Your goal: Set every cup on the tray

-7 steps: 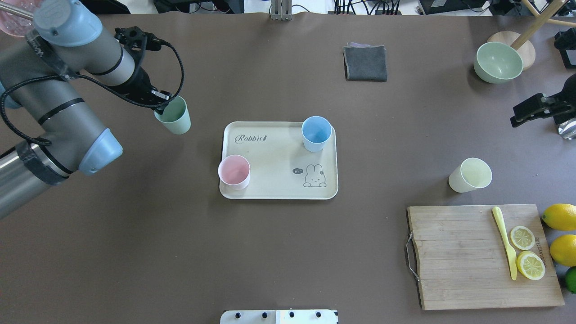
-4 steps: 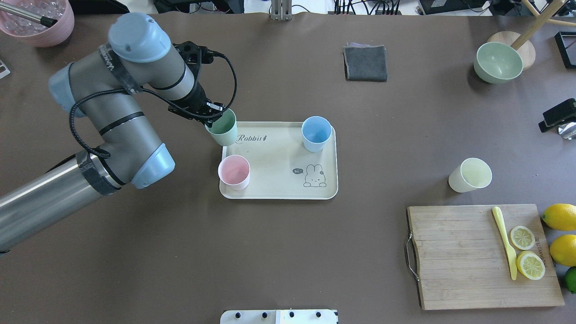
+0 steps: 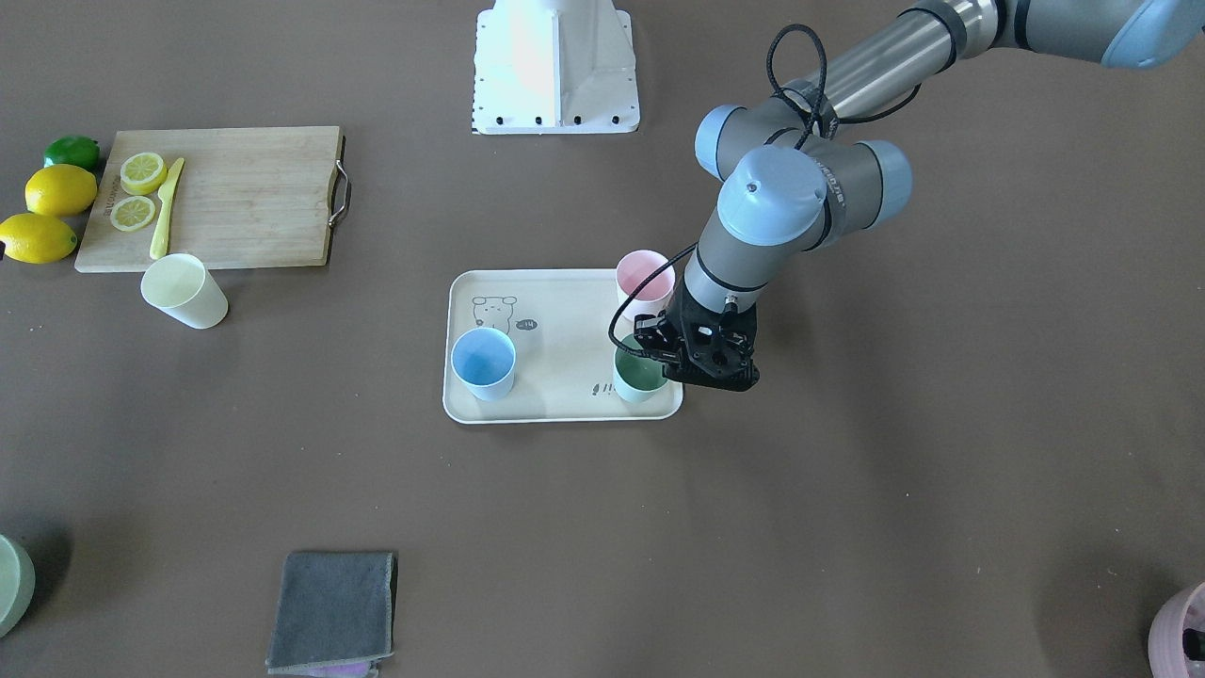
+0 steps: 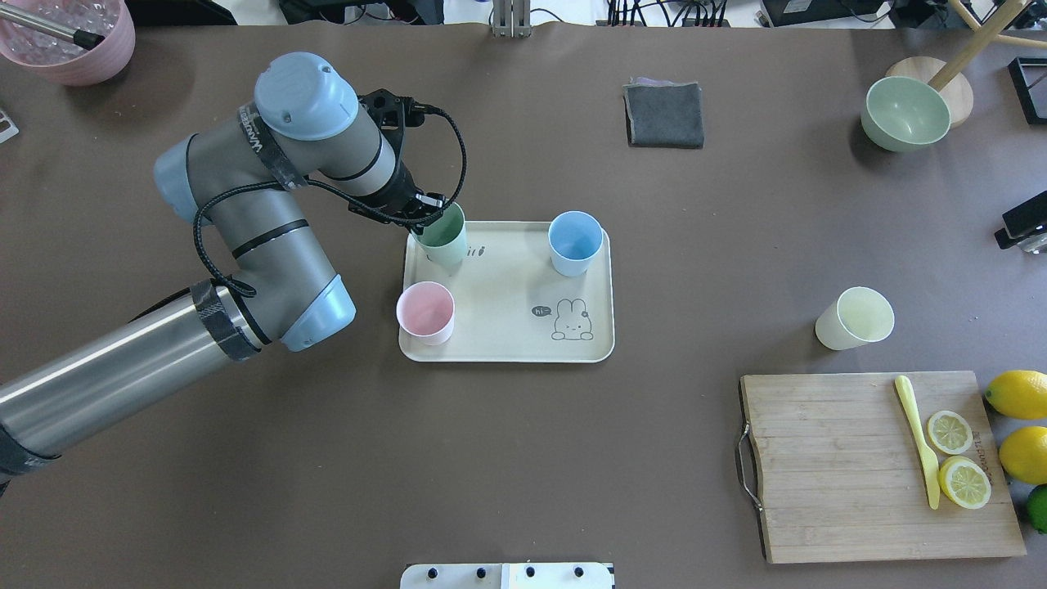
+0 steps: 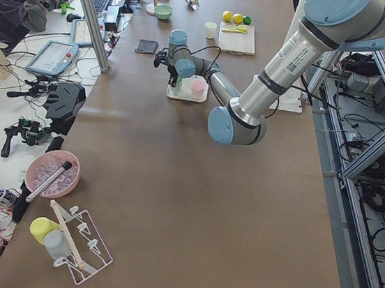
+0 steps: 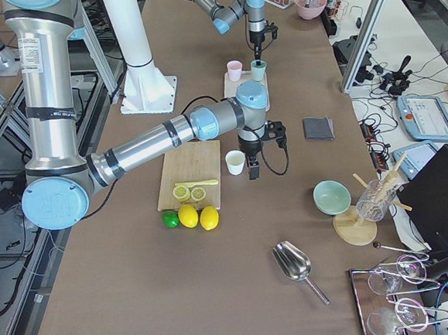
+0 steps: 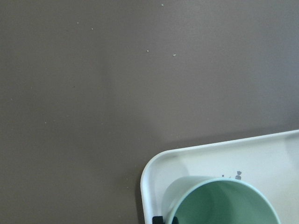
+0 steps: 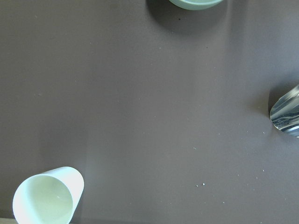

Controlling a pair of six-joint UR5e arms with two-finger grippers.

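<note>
Overhead view: the left gripper (image 4: 427, 219) pinches the mint green cup (image 4: 447, 239) by its rim over the tray (image 4: 507, 286), at its upper-left corner. Released this close to the raised edge, the cup could catch and topple off.

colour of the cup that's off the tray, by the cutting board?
Pale yellow; the cup sits beside the cutting board. Overhead view shows it best.
</note>
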